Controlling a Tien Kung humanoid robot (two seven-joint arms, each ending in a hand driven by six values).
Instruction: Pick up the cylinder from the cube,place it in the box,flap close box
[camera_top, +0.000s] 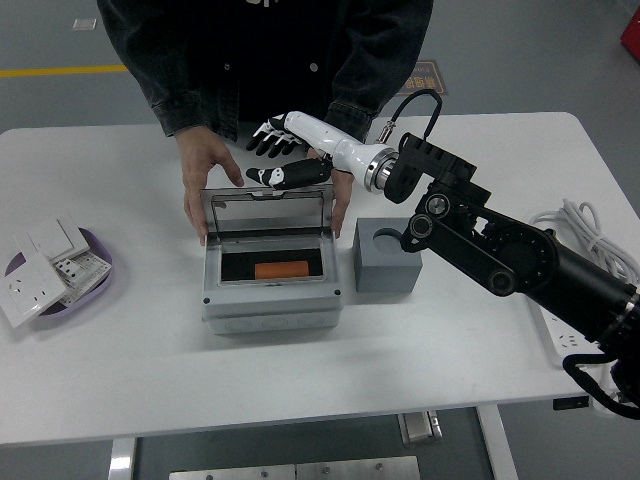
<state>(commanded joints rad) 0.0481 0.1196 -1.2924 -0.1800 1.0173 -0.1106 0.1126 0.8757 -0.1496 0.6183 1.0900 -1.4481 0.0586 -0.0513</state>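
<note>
An orange cylinder lies flat on the black floor of the grey box at the table's middle. The box's clear lid stands upright at its far side. My right hand, white with black fingertips, hovers behind and above the lid's top edge with fingers spread and holding nothing. The grey cube stands right of the box, its round socket empty. A person's two hands hold the lid by its two side edges. My left arm is out of sight.
A purple dish holding white wall sockets sits at the left edge. A white power strip with a coiled cable lies at the right. My black right arm stretches over the table's right half.
</note>
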